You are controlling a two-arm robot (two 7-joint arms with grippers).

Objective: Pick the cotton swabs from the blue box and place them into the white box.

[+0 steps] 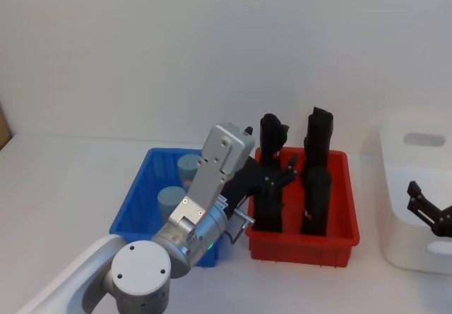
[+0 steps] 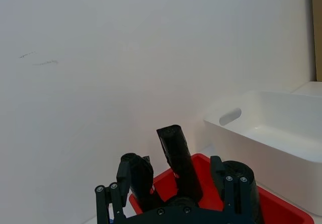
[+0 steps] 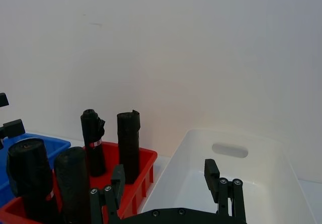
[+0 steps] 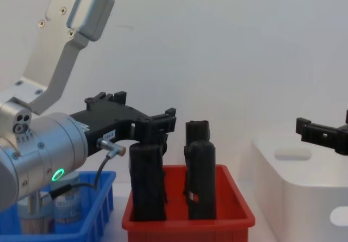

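Two cotton swabs tubs (image 1: 171,200) with grey-blue lids stand in the blue box (image 1: 135,204) at the left; both tubs show behind the box wall in the chest view. My left gripper (image 1: 281,174) hangs open and empty past the blue box's right side, above the black rolls in the red bin; the left wrist view shows its spread fingers (image 2: 108,199). The white box (image 1: 409,247) stands at the far right. My right gripper (image 1: 431,212) hovers open and empty over its near side, and in the right wrist view the box's inside (image 3: 261,183) lies beyond it.
A red bin (image 1: 304,247) with several upright black rolls (image 1: 316,187) sits between the blue box and the white box. The rolls rise well above the bin's rim. A plain white wall stands behind the table.
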